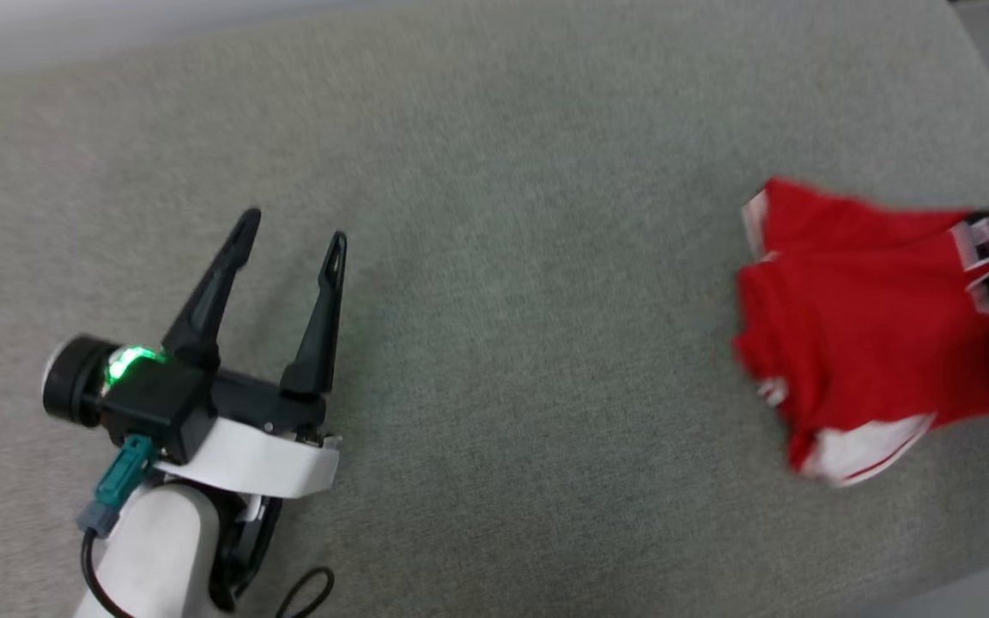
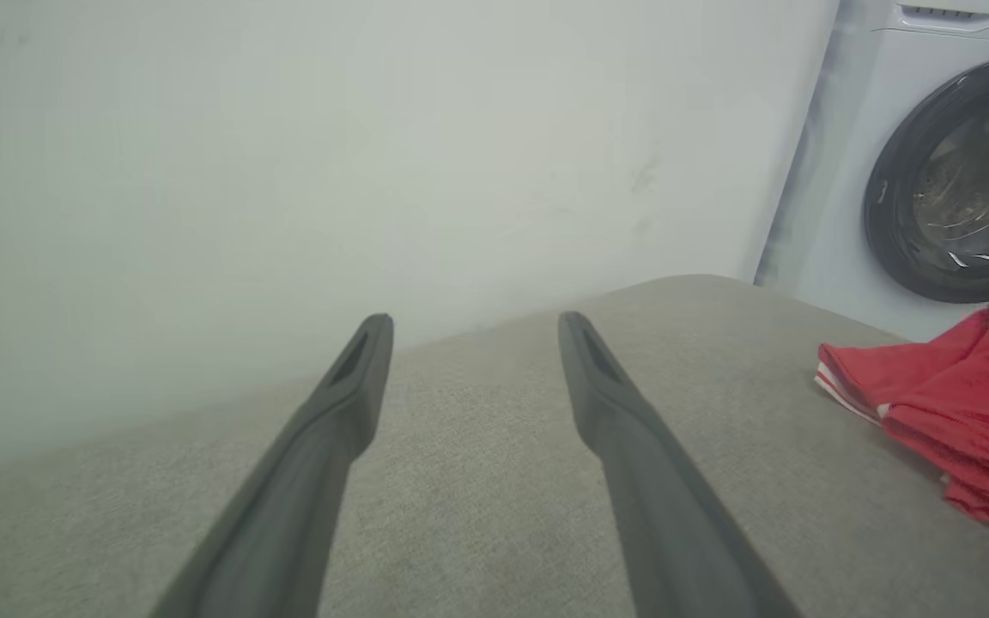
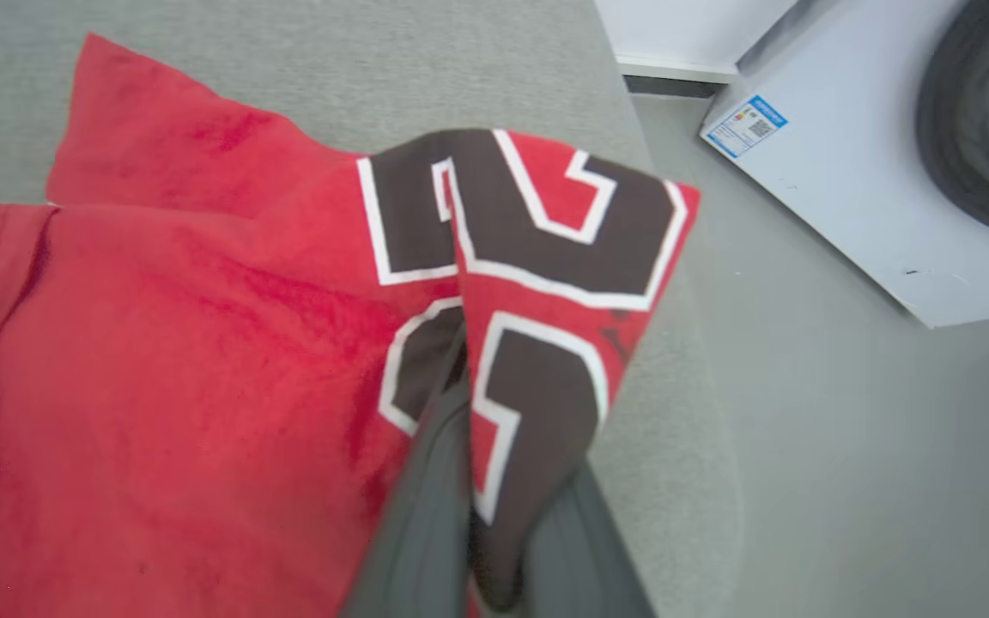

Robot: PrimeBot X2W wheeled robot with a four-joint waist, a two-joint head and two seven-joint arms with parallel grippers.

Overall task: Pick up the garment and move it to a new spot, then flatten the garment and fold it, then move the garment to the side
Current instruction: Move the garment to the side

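Near the washing machine (image 2: 958, 172), at the end of the grey worktop (image 1: 503, 257) that faces it, the garment (image 1: 864, 326) lies bunched in loose folds, with one fold raised. Your right gripper (image 3: 462, 403) has its jaws pinched tight on that fold, right through the black, white-outlined number, and the cloth drapes down both sides of them. Your left gripper (image 1: 294, 227) hangs over bare worktop well away from the washing machine, jaws spread wide and holding nothing.

Expect the garment to be light, thin and limp. It will likely sag, trail and drag along the worktop rather than keep any shape. It looks smooth, so a shallow pinch may slip, while the printed number probably gives a firmer bite. For flattening, you would probably do better taking a hem corner or shoulder seam in each gripper than holding the middle.
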